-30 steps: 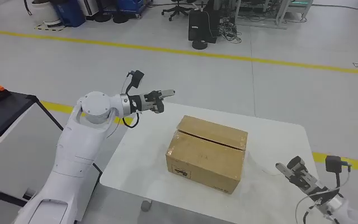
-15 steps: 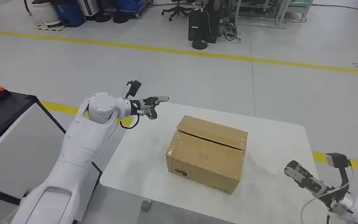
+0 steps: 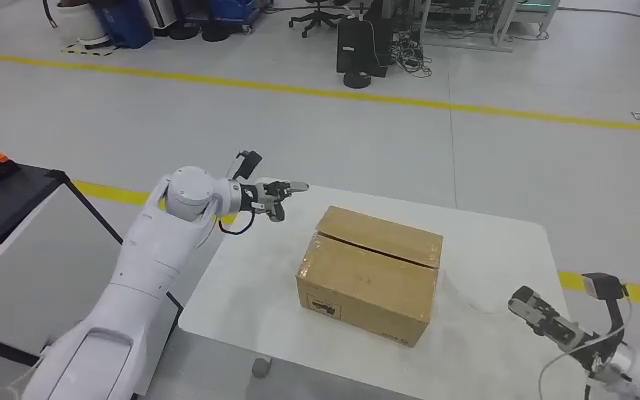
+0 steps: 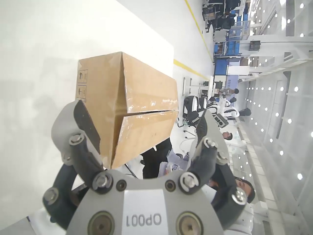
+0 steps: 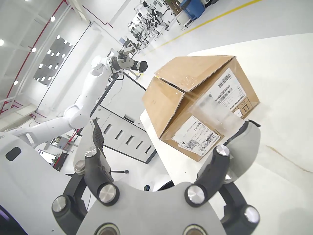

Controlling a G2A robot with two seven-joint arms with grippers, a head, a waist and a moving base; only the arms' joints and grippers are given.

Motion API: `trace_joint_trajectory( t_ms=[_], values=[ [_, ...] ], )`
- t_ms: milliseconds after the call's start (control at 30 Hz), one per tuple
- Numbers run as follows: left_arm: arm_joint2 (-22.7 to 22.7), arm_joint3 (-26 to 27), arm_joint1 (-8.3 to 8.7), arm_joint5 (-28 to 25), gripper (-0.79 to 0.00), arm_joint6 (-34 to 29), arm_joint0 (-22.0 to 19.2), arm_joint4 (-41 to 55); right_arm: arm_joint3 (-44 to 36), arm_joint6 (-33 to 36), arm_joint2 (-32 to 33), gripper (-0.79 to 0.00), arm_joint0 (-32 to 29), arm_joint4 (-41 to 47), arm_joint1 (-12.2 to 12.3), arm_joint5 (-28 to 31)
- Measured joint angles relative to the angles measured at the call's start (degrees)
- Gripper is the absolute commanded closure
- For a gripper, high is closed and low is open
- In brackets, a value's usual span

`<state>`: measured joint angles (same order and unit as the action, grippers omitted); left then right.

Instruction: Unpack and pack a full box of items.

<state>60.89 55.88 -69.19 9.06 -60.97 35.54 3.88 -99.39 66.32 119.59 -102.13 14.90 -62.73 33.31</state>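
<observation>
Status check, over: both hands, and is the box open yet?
Left hand open, by far left corner of table. Right hand open, near its right edge. Box mid-table, flaps shut, untouched. Path to box unobstructed.

The box (image 5: 195, 94) carries barcode labels (image 5: 195, 135) and an upright-arrows sign (image 5: 245, 107) (side faces); the left gripper (image 4: 141, 114) bears a tag (image 4: 143, 218).

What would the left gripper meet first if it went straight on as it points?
Probably the cardboard box, framed between the left gripper's open jaws; depth is unclear, so it could pass over.
</observation>
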Motion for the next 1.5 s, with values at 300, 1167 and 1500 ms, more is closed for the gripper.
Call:
trace_joint_trajectory(
  t_ms=[300, 1167, 1500],
  values=[
    [-0.7, -2.8, -0.61, 2.2, -0.785, 1.6, 0.3, 3.2, 0.0, 0.0, 0.0, -0.785, 0.0, 0.0, 0.0, 0.0],
    [-8.2, -8.0, -4.73, 6.5, -0.785, 0.5, 1.1, 10.4, 0.0, 0.0, 0.0, -0.785, 0.0, 0.0, 0.0, 0.0],
    [-8.1, -1.4, -4.11, 9.0, -0.785, -1.9, 3.5, 9.9, 0.0, 0.0, 0.0, -0.785, 0.0, 0.0, 0.0, 0.0]
  ],
)
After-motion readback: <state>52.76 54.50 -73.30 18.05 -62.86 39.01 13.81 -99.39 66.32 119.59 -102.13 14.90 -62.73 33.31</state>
